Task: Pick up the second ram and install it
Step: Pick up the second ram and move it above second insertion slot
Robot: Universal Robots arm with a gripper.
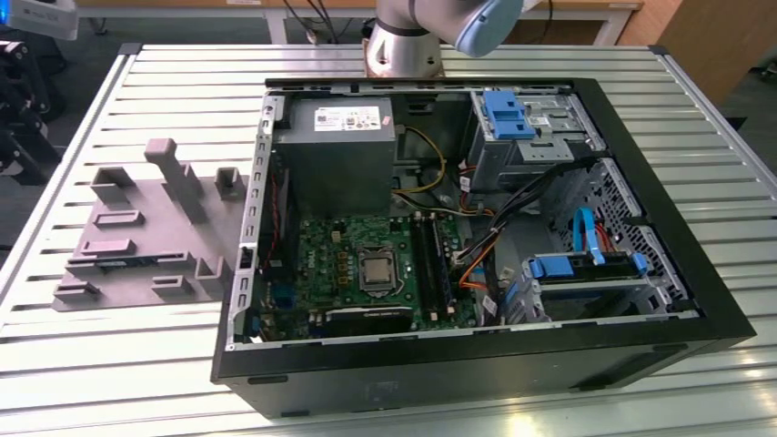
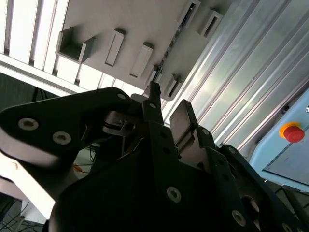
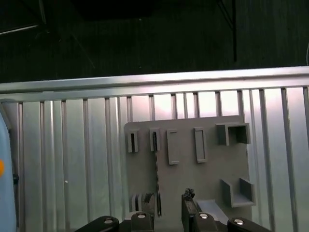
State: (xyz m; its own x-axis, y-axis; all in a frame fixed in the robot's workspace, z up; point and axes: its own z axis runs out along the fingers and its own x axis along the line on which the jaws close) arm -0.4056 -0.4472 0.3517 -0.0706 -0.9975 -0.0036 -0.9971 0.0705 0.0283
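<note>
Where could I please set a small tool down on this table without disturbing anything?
Bare slats of the table lie in front of the grey fixture plate, at the exterior view's lower left, and again beyond the plate toward the far edge. The open computer case is crowded with boards, cables and drive bays.

1. The place looks like a robotics lab or test workshop.
2. In the exterior view, a robot arm's base stands at the far edge of a ribbed aluminium table. The arm's black gripper shows in the second wrist view.
3. An open desktop computer case lies on the table with its motherboard bared. Beside it, on the exterior view's left, is a grey fixture plate with upright blocks.
4. A red emergency-stop button sits on a pale blue panel.
5. Behind the table stand wooden desks with cables hanging under them.
</note>
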